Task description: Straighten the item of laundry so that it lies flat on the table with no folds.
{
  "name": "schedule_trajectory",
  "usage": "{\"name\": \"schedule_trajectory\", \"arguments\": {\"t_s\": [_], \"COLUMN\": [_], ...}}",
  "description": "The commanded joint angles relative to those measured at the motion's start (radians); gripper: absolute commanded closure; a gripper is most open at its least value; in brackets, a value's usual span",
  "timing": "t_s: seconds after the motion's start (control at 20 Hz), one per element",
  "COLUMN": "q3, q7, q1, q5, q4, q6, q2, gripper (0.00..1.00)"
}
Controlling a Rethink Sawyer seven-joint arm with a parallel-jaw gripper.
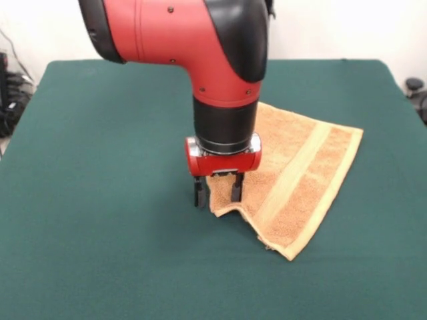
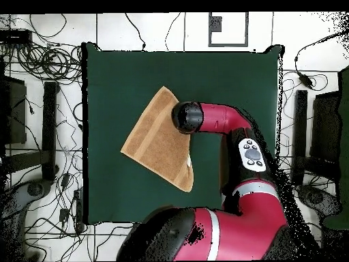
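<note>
The item of laundry (image 1: 300,170) is a tan-orange towel with a paler woven band, lying right of centre on the table (image 1: 100,200). It is folded over into a skewed, roughly triangular shape. My gripper (image 1: 217,200) points straight down at the towel's left corner and stands open. One finger (image 1: 199,195) is just off the cloth and the other finger (image 1: 236,189) is over it, so the slightly raised edge lies between them. In the overhead view the towel (image 2: 153,143) lies left of the arm's wrist (image 2: 188,117), which hides the gripper. The table (image 2: 109,82) is dark green.
The red arm (image 2: 232,123) reaches in over the table's right half in the overhead view. Cables and dark equipment (image 2: 41,61) lie on the floor around the table. A black object (image 1: 415,85) sits past the right edge.
</note>
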Motion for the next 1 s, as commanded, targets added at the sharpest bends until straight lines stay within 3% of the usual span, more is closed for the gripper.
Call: {"name": "schedule_trajectory", "arguments": {"t_s": [0.05,0.75,1.0], "q3": [0.042,0.101,0.110], "q7": [0.077,-0.023,-0.070], "q1": [-0.074,-0.150,-0.128], "q5": [0.045,0.025,-0.067], "q4": [0.037,0.037,0.006], "q6": [0.133,0.063,-0.062], "q2": [0.109,0.147,0.164], "gripper": [0.00,0.00,0.00]}}
